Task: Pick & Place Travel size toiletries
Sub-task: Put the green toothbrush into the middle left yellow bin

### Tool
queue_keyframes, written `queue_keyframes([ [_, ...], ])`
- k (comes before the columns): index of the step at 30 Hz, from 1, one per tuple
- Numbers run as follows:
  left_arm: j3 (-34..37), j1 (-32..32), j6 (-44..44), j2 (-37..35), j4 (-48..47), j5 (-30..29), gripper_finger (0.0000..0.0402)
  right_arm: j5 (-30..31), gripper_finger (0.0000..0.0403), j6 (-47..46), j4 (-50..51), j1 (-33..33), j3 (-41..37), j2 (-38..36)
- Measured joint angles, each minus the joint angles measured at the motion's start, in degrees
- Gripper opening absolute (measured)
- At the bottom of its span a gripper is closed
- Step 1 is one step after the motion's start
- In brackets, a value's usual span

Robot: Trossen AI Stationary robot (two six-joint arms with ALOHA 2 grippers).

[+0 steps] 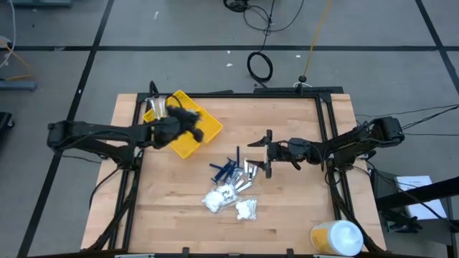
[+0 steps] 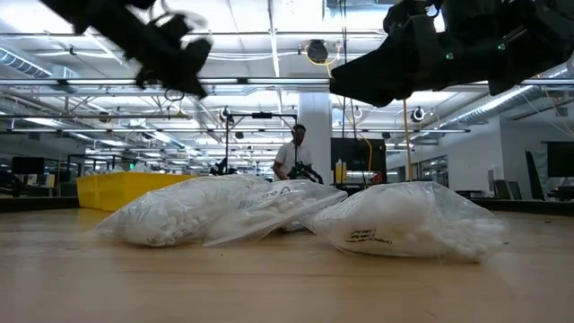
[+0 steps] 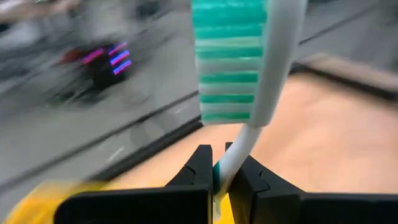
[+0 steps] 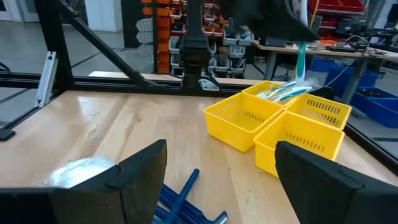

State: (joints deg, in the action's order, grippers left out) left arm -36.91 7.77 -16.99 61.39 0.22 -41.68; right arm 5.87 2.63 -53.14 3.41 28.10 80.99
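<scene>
Over the yellow tray (image 1: 188, 136) at ten o'clock, your left gripper (image 3: 219, 180) clamps a toothbrush (image 3: 235, 68); release next. Right gripper (image 4: 221, 180) jaws apart.

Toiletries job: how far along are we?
Done: a few toothbrush-like items already lie in the yellow tray. In hand: the left gripper is shut on a white toothbrush with green bristles above the tray. The right gripper hangs open over the pile. Left: blue sticks, silvery packets and bags of white lumps on the table.
</scene>
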Motion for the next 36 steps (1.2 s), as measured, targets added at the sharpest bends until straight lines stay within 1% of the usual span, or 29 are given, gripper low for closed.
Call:
queue_keyframes([
  [2, 2.74, 2.12, -6.58, -3.37, -6.28, -5.64, 0.0014, -0.10, 0.0284, 0.00, 0.10, -0.01, 0.00, 0.00],
  [3, 4.04, 3.40, -9.80, -5.02, -9.49, -7.21, 0.0011, -0.01, 0.0282, 0.00, 0.02, -0.03, 0.00, 0.00],
  [6, 8.17, 7.49, -18.09, -9.51, -17.30, -6.82, 0.0008, 0.13, 0.0276, 0.07, -0.10, -0.03, 0.00, 0.00],
  [9, 11.82, 10.46, -23.17, -12.73, -18.38, -5.48, 0.0016, 0.17, 0.0273, 0.20, -0.18, -0.14, 0.00, 0.00],
  [11, 14.02, 12.70, -24.43, -13.89, -18.77, -4.70, 0.0015, 0.17, 0.0272, 0.20, -0.15, -0.37, 0.00, 0.00],
  [13, 15.69, 14.47, -25.53, -14.49, -18.63, -2.57, 0.0009, 0.32, 0.0273, 0.03, -0.14, -0.45, 0.00, 0.00],
  [16, 17.35, 16.56, -26.62, -14.71, -18.54, -0.14, 0.0011, 0.33, 0.0274, 0.02, -0.13, -0.43, 0.00, 0.00],
  [20, 17.89, 18.20, -27.89, -14.55, -18.88, 1.99, 0.0030, 0.31, 0.0271, 0.06, -0.10, -0.43, 0.00, 0.00],
  [26, 17.91, 19.76, -28.78, -14.56, -20.20, 3.37, 0.0042, 0.31, 0.0272, 0.02, -0.10, -0.43, 0.00, 0.00],
  [28, 17.91, 20.00, -28.18, -14.56, -20.18, 4.17, 0.0054, 0.17, 0.0275, 0.02, -0.10, -0.43, 0.00, 0.00],
  [31, 17.91, 20.02, -27.94, -14.55, -20.18, 4.28, 0.0087, 0.11, 0.0277, 0.00, -0.10, -0.43, 0.00, 0.00],
  [36, 17.91, 20.02, -27.62, -14.56, -20.14, 4.32, 0.0173, 0.11, 0.0273, 0.00, -0.10, -0.43, 0.00, 0.00],
])
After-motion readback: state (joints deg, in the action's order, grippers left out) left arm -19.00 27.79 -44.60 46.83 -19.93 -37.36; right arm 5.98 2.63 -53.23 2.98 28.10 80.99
